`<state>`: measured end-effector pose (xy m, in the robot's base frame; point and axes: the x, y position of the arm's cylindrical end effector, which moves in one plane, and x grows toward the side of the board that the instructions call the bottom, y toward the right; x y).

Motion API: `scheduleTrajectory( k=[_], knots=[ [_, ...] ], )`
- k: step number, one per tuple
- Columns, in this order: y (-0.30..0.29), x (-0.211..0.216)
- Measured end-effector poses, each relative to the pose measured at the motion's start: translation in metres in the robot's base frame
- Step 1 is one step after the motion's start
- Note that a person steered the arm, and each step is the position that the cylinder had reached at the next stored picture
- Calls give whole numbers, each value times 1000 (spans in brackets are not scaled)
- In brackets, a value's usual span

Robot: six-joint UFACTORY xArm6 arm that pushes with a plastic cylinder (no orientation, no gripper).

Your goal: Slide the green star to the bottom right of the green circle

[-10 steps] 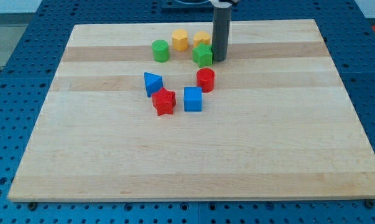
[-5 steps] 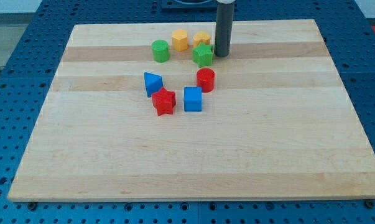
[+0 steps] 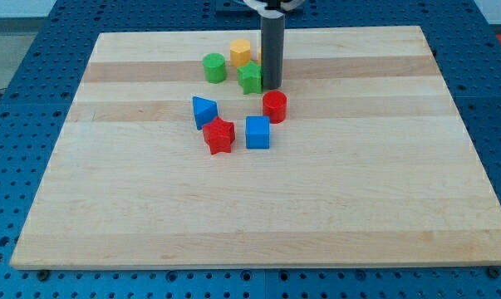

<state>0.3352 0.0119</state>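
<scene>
Nearest the view's bottom, the wooden board (image 3: 258, 216) lies on a blue perforated table (image 3: 9, 166); I can read no writing, brand or label on anything. Farther up sits a cluster: the red star (image 3: 219, 135) just left of the blue cube (image 3: 257, 132), the blue triangle (image 3: 203, 110) just above-left of the red star, and the red cylinder (image 3: 274, 106) just above-right of the blue cube.

Beyond them my tip (image 3: 272, 86) stands on the board, touching or just beside the right edge of the green star (image 3: 250, 78). I have no claw, only a rod, so nothing opens or closes. The green star lies to the lower right of the green circle (image 3: 214, 67), near but apart. Farthest, the yellow hexagon (image 3: 240, 52) sits just above the star; another yellowish block behind my rod is mostly hidden.
</scene>
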Motion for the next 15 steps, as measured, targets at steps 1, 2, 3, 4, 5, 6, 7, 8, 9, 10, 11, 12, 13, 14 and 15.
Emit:
scheduleTrajectory(
  k=[1,2,3,4,5,6,7,8,9,10,11,12,13,14,15],
  knots=[
    [10,-2],
    [21,-15],
    [21,-15],
    [15,-15],
    [4,-15],
    [-5,-15],
    [-13,-15],
    [-14,-15],
    [-14,-15],
    [-17,25],
    [-16,39],
    [-12,8],
    [-12,-38],
    [-12,-46],
    [-12,-46]
  ],
)
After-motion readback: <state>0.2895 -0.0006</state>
